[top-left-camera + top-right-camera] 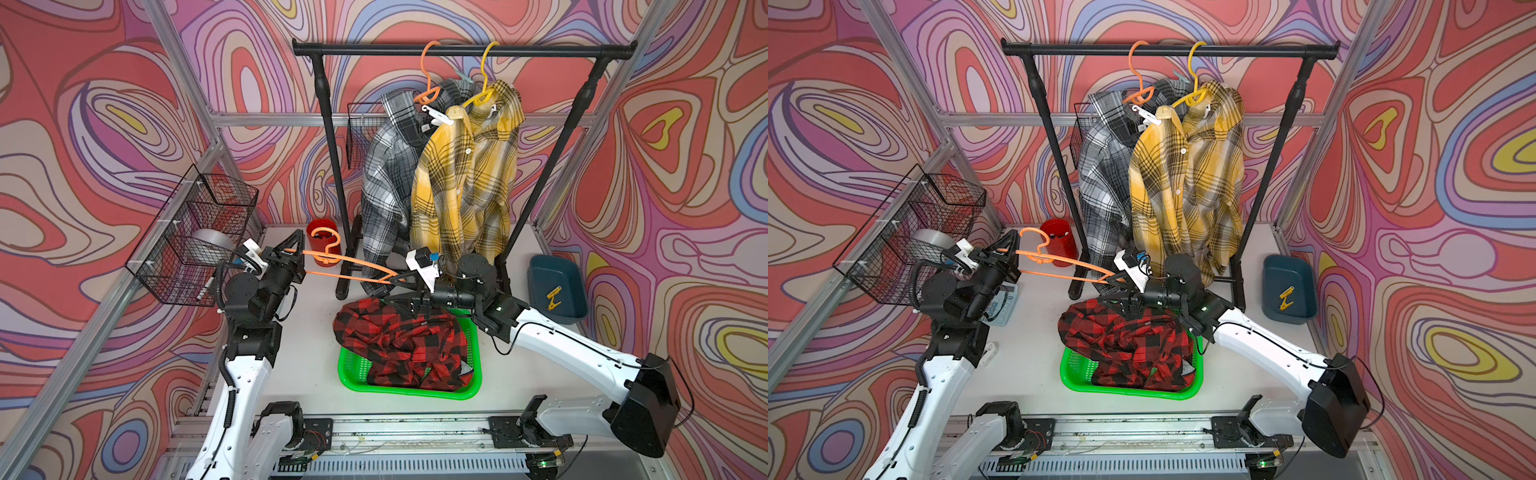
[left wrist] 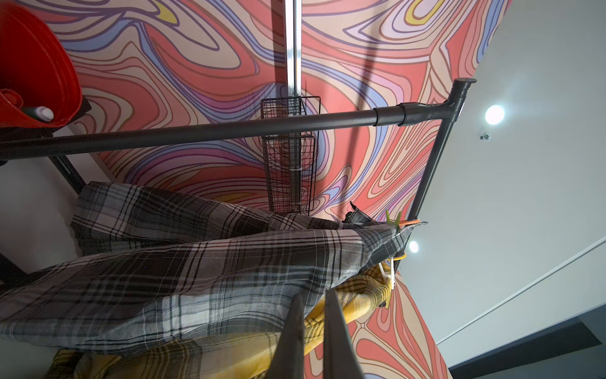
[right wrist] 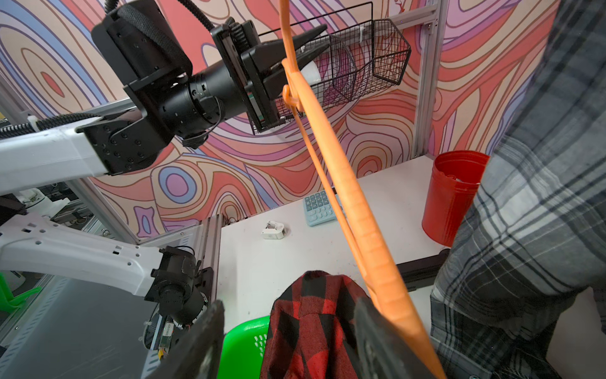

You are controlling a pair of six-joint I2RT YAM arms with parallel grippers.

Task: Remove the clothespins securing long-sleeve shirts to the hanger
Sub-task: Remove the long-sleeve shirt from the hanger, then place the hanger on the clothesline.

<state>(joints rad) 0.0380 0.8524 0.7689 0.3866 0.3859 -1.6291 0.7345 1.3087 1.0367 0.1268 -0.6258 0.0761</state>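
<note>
- Orange hanger [image 3: 357, 203] is bare. The left gripper [image 1: 299, 252] is clamped on one end. The right gripper [image 3: 288, 305] has its jaws apart, and the other end only leans on one finger.
- The red-and-black shirt [image 1: 399, 345] lies bunched in the green basket [image 1: 351, 370] at the desk's front edge, so I read that one as freed.
- The grey shirt [image 1: 386, 174] and yellow shirt [image 1: 461, 187] hang on the rack rail [image 1: 374, 50] at the back edge. A white clothespin [image 1: 437, 116] is still on the yellow shoulder.
- Yellow clothespins [image 1: 554, 297] sit in the blue tray [image 1: 561, 270] at the right edge, probably the drop spot.
</note>
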